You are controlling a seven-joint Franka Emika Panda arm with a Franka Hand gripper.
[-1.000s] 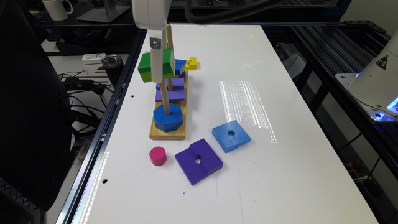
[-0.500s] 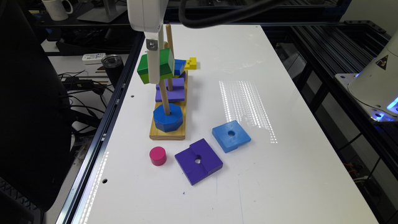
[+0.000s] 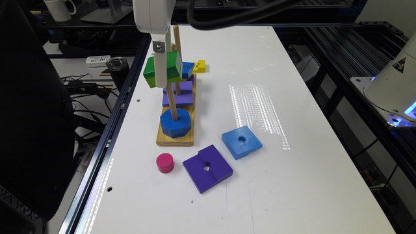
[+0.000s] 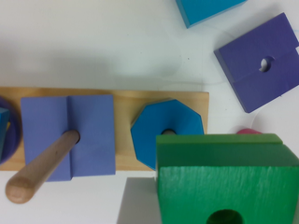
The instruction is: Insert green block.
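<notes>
My gripper [image 3: 161, 74] is shut on the green block [image 3: 174, 64] and holds it in the air beside the wooden pegs. Its dark green layer sits over a lime one. In the wrist view the green block [image 4: 224, 177] is close up, its round hole [image 4: 225, 218] facing the camera. Below it is the wooden peg base [image 3: 175, 139]. A blue octagon [image 3: 175, 123] sits on the near peg and a violet square [image 3: 180, 94] on the middle peg [image 4: 44, 165]. The octagon [image 4: 159, 126] is partly hidden behind the block.
A blue piece [image 3: 188, 69] sits at the far peg, with a small yellow block [image 3: 200, 66] beside it. In front of the base lie a pink cylinder [image 3: 165, 162], a purple square [image 3: 208, 168] and a light-blue square [image 3: 241, 142]. The table edge [image 3: 117, 130] runs along the exterior view's left.
The gripper with the green block has shifted slightly toward the exterior view's left. The pieces on the table have not moved.
</notes>
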